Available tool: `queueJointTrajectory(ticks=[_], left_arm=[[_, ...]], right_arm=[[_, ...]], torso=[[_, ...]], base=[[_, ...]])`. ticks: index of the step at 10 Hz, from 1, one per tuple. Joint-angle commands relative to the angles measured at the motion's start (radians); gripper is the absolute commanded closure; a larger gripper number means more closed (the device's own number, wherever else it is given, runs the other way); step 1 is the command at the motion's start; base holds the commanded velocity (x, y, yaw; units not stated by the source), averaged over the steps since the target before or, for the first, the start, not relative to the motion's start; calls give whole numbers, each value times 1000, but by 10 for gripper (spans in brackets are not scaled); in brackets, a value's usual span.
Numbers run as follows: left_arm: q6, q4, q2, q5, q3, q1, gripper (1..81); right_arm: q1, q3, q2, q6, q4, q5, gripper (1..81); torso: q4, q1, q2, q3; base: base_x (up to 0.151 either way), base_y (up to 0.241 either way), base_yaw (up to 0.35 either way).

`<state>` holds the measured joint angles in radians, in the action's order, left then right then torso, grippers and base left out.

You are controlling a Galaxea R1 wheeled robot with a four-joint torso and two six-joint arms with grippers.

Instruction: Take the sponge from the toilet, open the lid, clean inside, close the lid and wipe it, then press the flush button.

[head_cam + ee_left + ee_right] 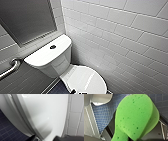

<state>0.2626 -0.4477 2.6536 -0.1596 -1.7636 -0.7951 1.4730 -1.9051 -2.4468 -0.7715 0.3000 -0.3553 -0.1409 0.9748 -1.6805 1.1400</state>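
The white toilet point(50, 60) stands in a corner, with a dark round flush button point(52, 46) on top of its tank. Its glossy lid point(86, 80) is down over the bowl. In the left wrist view the lid point(47, 112) is very close. My left gripper point(47, 138) is open at the lid's rim, one dark finger point(31, 138) below the edge and the other on the far side. The bright green sponge point(136, 116) shows large in the right wrist view. My right gripper point(127, 139) is shut on its narrow end, above the floor.
A white tiled wall point(125, 37) runs close along the toilet's right side. A metal grab bar point(11, 67) is fixed to the wall at the left, below a grey frosted panel point(27, 17). Dark blue small-tiled floor point(58, 88) lies left of the bowl.
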Motion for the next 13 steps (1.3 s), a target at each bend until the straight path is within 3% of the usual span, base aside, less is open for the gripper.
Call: queueJointTrajectory(ticks=[1,6,8,9,13], left_arm=[[-20,81,-16,-89,118,156,10],[-9,81,-43,-127,184,156,10],[49,81,-55,-139,194,156,10],[73,81,-58,-141,203,156,10],[225,46,-79,-170,222,156,10]], right_arm=[[-6,18,33,1,24,47,811],[-6,18,29,1,24,45,811],[-6,15,26,1,22,44,811],[-10,15,26,0,21,47,811],[-10,17,24,0,21,47,811]], torso=[[0,0,0,0],[0,0,0,0],[0,0,0,-54],[0,0,0,-10],[0,0,0,-30]], base=[[0,0,0],[0,0,0],[0,0,0],[0,0,0],[0,0,0]])
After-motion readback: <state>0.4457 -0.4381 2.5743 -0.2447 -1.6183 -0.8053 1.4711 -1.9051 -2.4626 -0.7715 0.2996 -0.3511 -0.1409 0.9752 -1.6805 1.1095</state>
